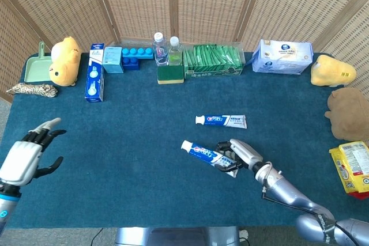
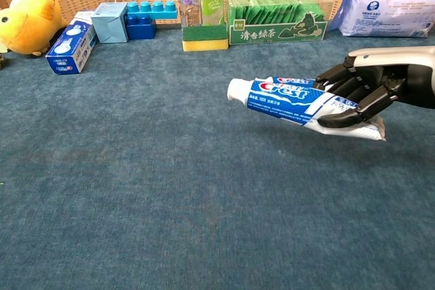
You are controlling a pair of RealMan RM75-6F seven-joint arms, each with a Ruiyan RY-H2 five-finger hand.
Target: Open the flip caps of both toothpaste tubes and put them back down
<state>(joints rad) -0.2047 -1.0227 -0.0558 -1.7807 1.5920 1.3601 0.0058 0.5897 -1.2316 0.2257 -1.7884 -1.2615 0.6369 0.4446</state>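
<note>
- Your right robot hand is holding the near toothpaste tube by its crimped tail end, fingers curled under and around it; the tube is sitting clear of the worktop, roughly level.
- The tube's long axis is running left from that robot hand, with the white flip cap at the far left tip, well away from the holding fingers and pointing toward your left side.
- Your left robot hand is hanging over the worktop's left edge, fingers spread, holding nothing, well apart from the cap.
- Judgement: the cap is facing the left robot hand, so that one is looking like the one to bring across; the gap between the two is the thing to close.
- The second toothpaste tube is lying flat on the worktop just beyond the lifted one, cap also to the left, cap apparently not yet opened.
</note>
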